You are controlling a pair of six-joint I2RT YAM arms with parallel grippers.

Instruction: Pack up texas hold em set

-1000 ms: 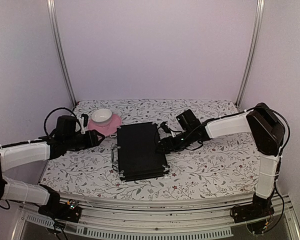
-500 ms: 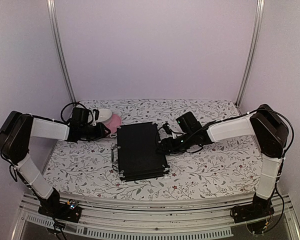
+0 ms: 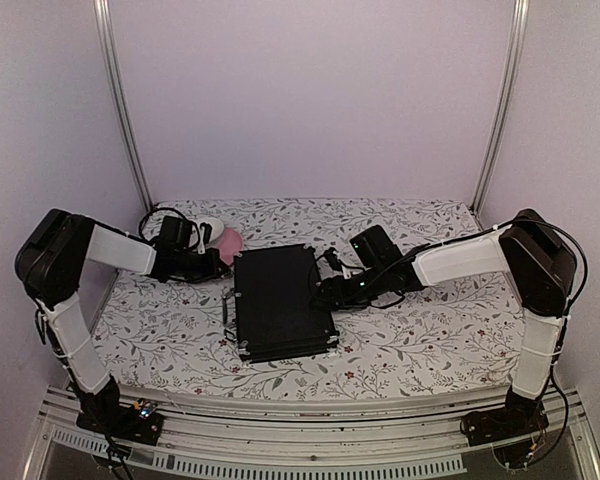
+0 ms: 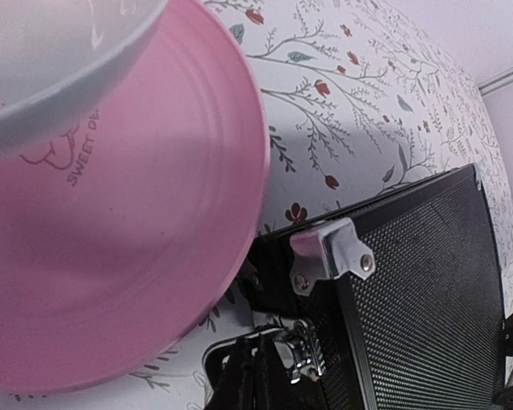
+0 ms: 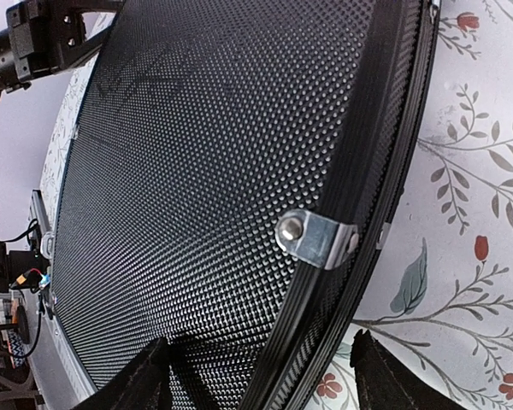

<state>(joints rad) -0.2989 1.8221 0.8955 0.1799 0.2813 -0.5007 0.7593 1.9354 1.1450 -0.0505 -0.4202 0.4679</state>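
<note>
Since a second ago the left arm has folded upward and carried the left fingers [image 3: 218, 266] rightward to the far left corner of the case [image 3: 280, 300]. The right fingers [image 3: 327, 290] stay at its right edge. From above, the shut black case lies flat in the middle of the desk [image 3: 420, 330], with a pink saucer [image 3: 230, 243] and white cup [image 3: 209, 229] just beyond that corner. In the left wrist view, saucer [image 4: 111, 256] and cup [image 4: 43, 68] fill the left, and the case [image 4: 419, 282] with its metal corner [image 4: 329, 248] sits just beside the saucer's rim. The left fingers [image 4: 252, 380] are pressed together with nothing seen between them. In the right wrist view, the right fingers [image 5: 145, 380] are spread wide and straddle the case [image 5: 197, 171] edge, one over the lid and one over the desk [image 5: 462, 256], gripping nothing.
</note>
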